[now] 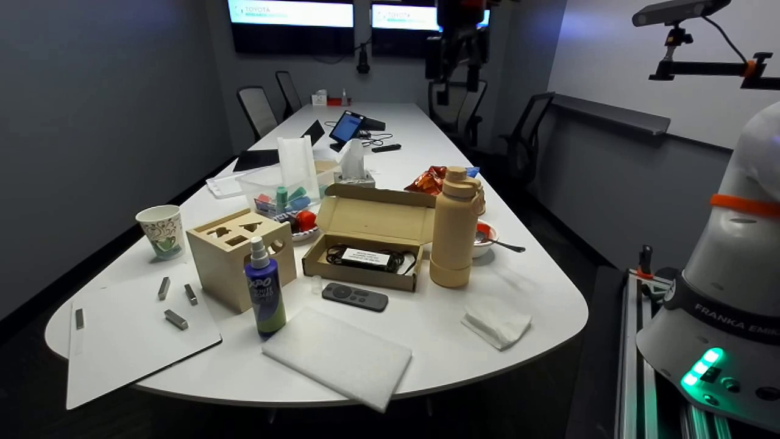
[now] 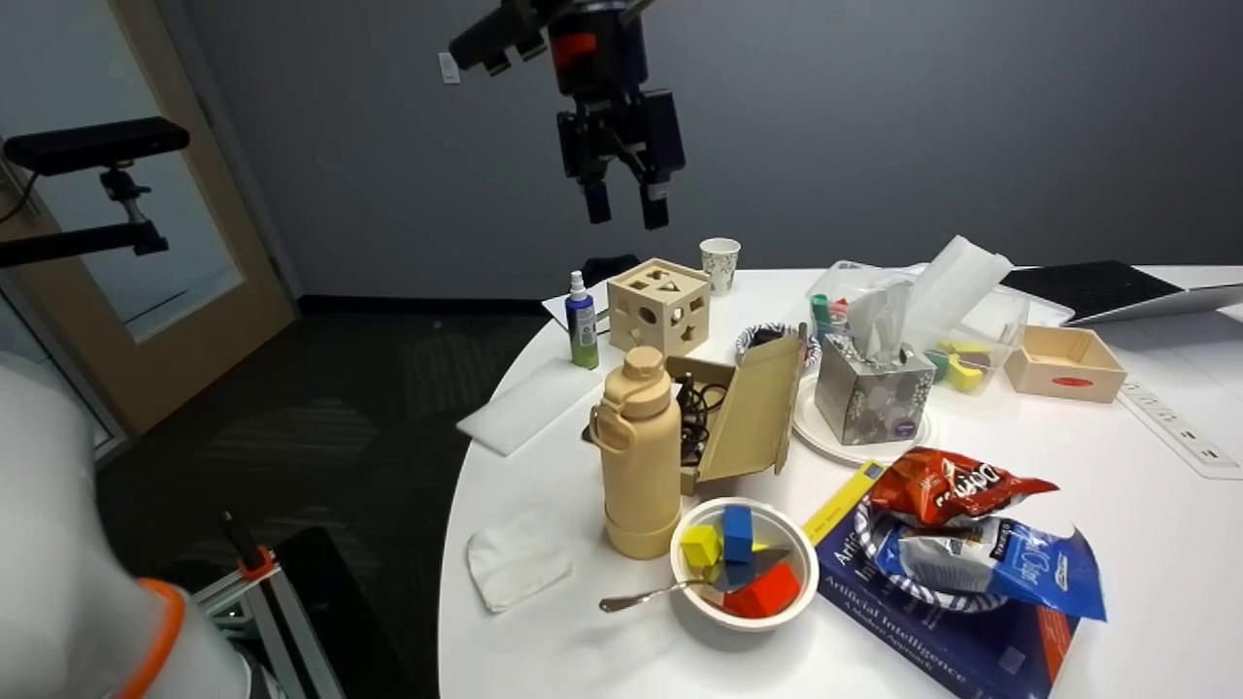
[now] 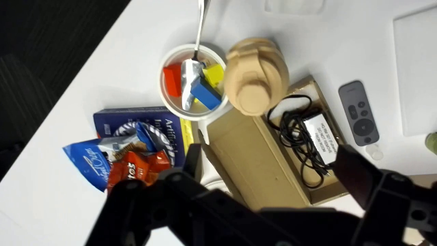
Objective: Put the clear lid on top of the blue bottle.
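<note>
The blue bottle [image 1: 266,299] is a small upright spray bottle with a white nozzle and green base. It stands by the wooden box and also shows in an exterior view [image 2: 582,328]. Only its green edge [image 3: 432,142] shows in the wrist view. A small clear lid [image 1: 316,285] stands on the table beside the grey remote; it also shows in the wrist view [image 3: 376,152]. I cannot make it out in an exterior view, where the canister and cardboard box block that spot. My gripper [image 2: 626,206] is open and empty, high above the table, over the cardboard box [image 3: 269,164].
The tall tan canister [image 1: 454,235] stands beside the open cardboard box. The grey remote [image 1: 354,297] lies in front of that box. The wooden shape box [image 1: 241,259] is behind the bottle. A white foam pad [image 1: 338,356] and a bowl of blocks [image 2: 811,582] are on the table.
</note>
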